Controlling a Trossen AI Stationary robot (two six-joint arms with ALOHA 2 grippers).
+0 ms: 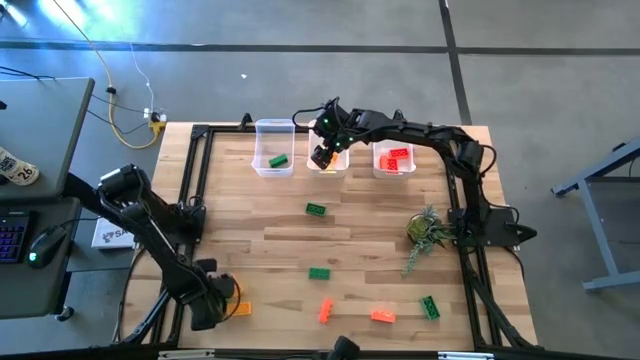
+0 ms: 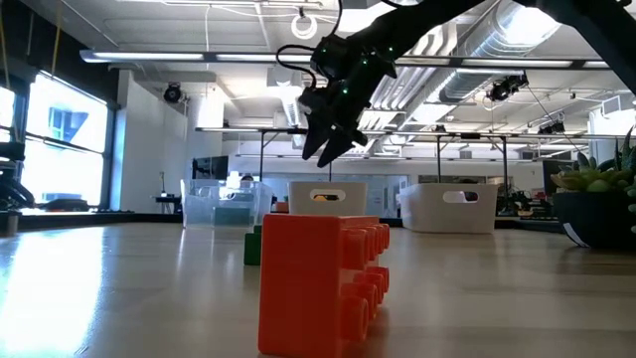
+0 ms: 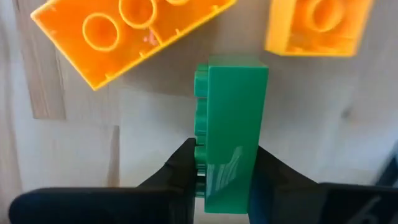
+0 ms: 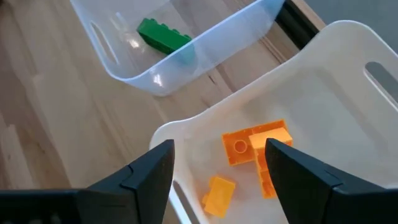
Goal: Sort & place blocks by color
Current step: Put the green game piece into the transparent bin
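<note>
Closest to the low camera stands a red-orange block [image 2: 323, 283] on the wooden counter [image 1: 370, 230], hiding much of what lies behind; a green block [image 2: 252, 246] peeks out beside it. At the counter's near left corner the left gripper [image 1: 213, 303] has its jaws closed on a green block [image 3: 231, 134], with two yellow-orange blocks [image 3: 127, 32] lying just beyond it. The right gripper [image 4: 217, 168] hangs with jaws apart and empty over the middle bin [image 4: 348, 87], which holds yellow-orange blocks [image 4: 255, 146]. One green block [image 4: 163, 34] lies in the clear left bin [image 1: 273, 147]; red ones [image 1: 395, 158] fill the right bin [image 1: 394, 172]. A small plant [image 1: 428, 230] stands near the right edge. More green and red-orange blocks are scattered over the counter. Readable writing shows: "SA" on a white box and "26" at the far left.
</note>
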